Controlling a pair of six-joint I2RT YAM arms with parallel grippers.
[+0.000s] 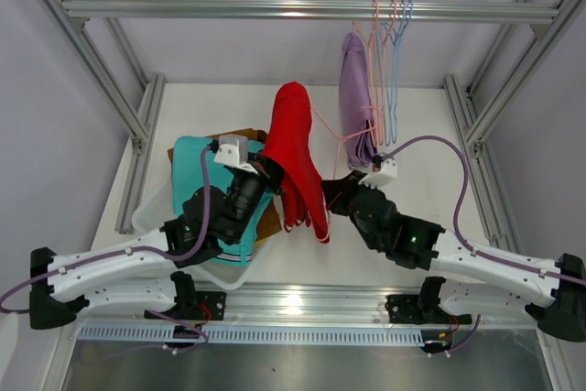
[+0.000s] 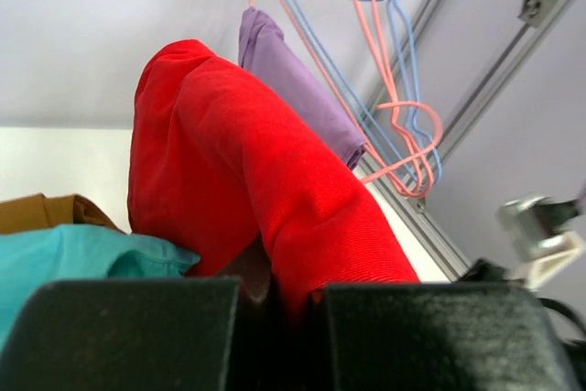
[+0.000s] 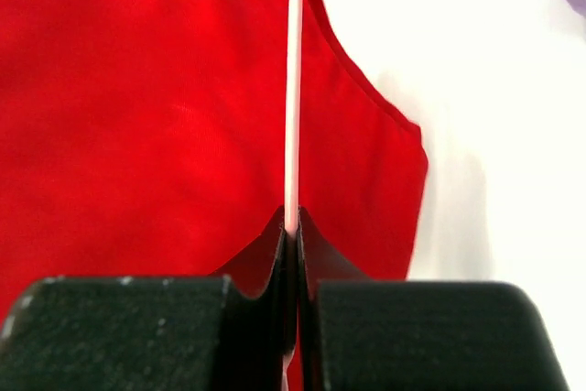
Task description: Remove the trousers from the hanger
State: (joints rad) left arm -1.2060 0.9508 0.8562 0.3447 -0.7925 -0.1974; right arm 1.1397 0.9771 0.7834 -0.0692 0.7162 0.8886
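Observation:
Red trousers (image 1: pixel 298 153) hang in a long fold above the middle of the table, draped on a thin pink hanger (image 1: pixel 334 135). My left gripper (image 1: pixel 270 171) is shut on the red cloth (image 2: pixel 238 180) at its left side, with fabric pinched between the jaws (image 2: pixel 293 295). From the right, my right gripper (image 1: pixel 337 197) is shut on the pink hanger wire (image 3: pixel 295 89), which runs straight up from its fingertips (image 3: pixel 293 235) in front of the red cloth (image 3: pixel 137 107). Lilac trousers (image 1: pixel 355 103) hang from another hanger on the rail.
A white bin (image 1: pixel 151 217) at the left holds teal trousers (image 1: pixel 197 157) and brown trousers (image 1: pixel 243 135). Several bare pink and blue hangers (image 1: pixel 394 52) hang on the top rail (image 1: pixel 229 9) at the back right. Aluminium frame posts stand at both sides.

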